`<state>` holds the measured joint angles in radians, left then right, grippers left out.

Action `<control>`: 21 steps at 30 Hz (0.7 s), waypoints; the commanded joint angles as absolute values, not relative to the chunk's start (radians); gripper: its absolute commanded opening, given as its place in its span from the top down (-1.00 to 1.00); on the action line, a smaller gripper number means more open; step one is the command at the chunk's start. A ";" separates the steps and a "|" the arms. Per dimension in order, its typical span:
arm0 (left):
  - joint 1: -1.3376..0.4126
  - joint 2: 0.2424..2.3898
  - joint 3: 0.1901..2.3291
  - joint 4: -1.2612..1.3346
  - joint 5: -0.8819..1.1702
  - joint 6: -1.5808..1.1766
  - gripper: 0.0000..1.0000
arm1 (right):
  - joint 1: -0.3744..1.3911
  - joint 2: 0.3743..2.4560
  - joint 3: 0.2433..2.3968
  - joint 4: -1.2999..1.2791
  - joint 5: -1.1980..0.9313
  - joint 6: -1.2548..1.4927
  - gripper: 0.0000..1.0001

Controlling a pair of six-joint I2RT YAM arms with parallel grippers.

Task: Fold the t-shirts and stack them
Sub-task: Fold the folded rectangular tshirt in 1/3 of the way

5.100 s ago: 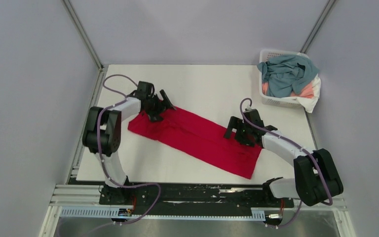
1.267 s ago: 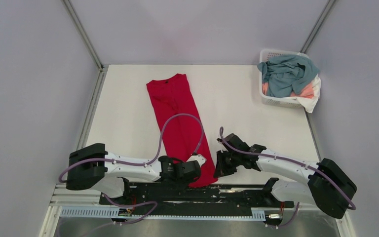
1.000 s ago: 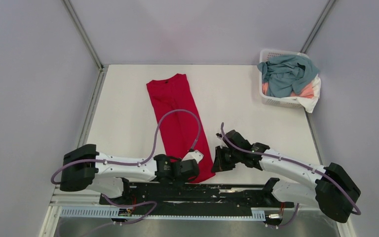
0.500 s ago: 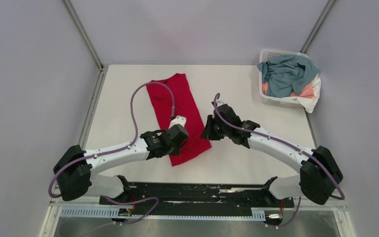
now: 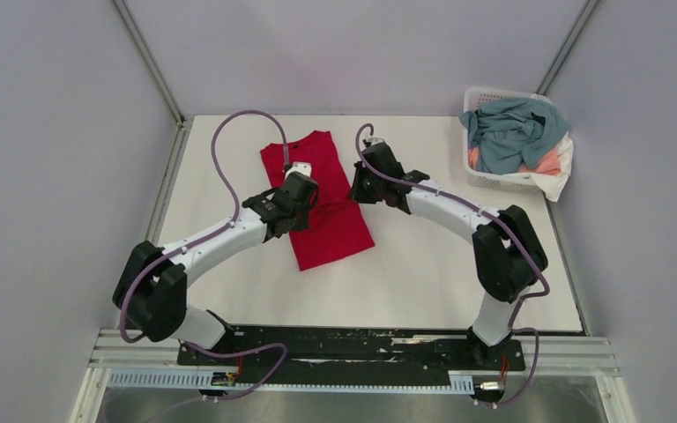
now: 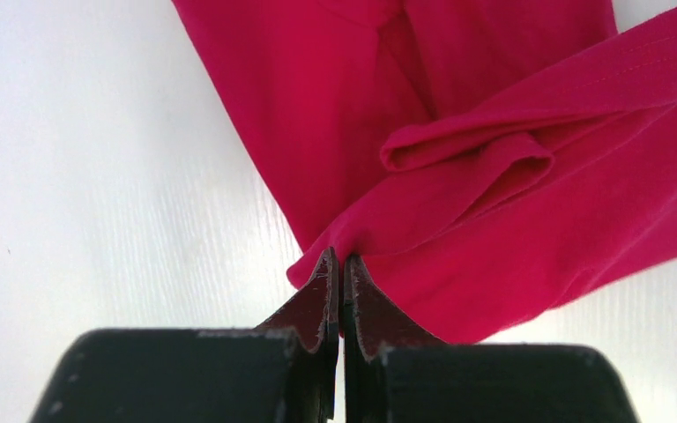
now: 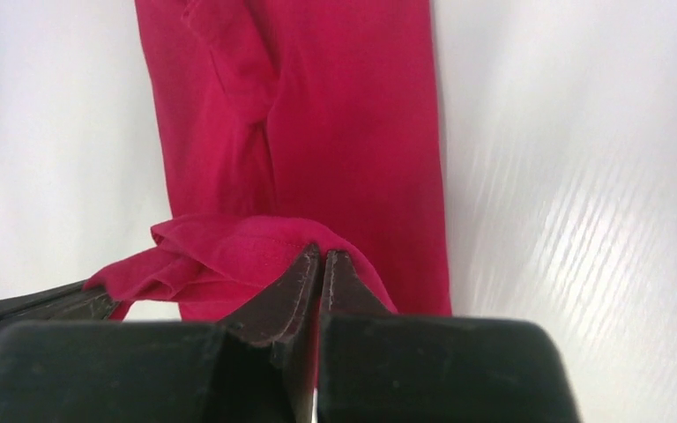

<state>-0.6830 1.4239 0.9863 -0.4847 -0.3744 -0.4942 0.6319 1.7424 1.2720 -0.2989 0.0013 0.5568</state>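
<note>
On the table (image 5: 458, 264), red t-shirt (image 5: 335, 231) half folded, left tool (image 6: 342, 264) and right tool (image 7: 320, 260) pinching its edge

A flat white tabletop (image 5: 423, 273) is what everything's set on. A bright red cloth t-shirt (image 5: 339, 238) is spread on it a bit left of centre, partly doubled over itself. A white plastic lattice basket (image 5: 494, 181) is parked at the far right corner, well apart from it.

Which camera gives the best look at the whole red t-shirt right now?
The top external view: it frames nearly all of the red t-shirt, partly folded over itself. Each wrist view shows only a pinched edge and some cloth beyond.
</note>
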 commanded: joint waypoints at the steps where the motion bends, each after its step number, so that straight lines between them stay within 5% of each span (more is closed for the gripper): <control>1: -0.616 1.484 1.065 -0.440 -0.341 -0.440 1.00 | 0.608 1.837 1.398 -0.262 -0.020 0.498 1.00; 9: -0.527 1.667 1.170 -0.427 -0.300 -0.395 1.00 | 0.563 1.976 1.523 -0.260 -0.030 0.487 1.00; 13: -0.489 1.730 1.213 -0.432 -0.280 -0.382 0.76 | 0.540 2.053 1.571 -0.260 -0.091 0.499 0.88; 15: -0.480 1.748 1.233 -0.436 -0.271 -0.379 0.48 | 0.528 2.084 1.602 -0.260 -0.110 0.500 0.64; 16: -0.479 1.752 1.249 -0.441 -0.270 -0.377 0.09 | 0.520 2.090 1.617 -0.264 -0.123 0.501 0.41; 19: -0.478 1.731 1.266 -0.458 -0.268 -0.384 -0.52 | 0.503 2.066 1.626 -0.267 -0.137 0.506 -0.38; 20: -0.479 1.718 1.258 -0.455 -0.254 -0.389 -0.87 | 0.504 2.044 1.616 -0.269 -0.134 0.503 -0.59; 21: -0.478 1.684 1.250 -0.448 -0.243 -0.399 -0.94 | 0.503 2.018 1.595 -0.268 -0.135 0.502 -0.79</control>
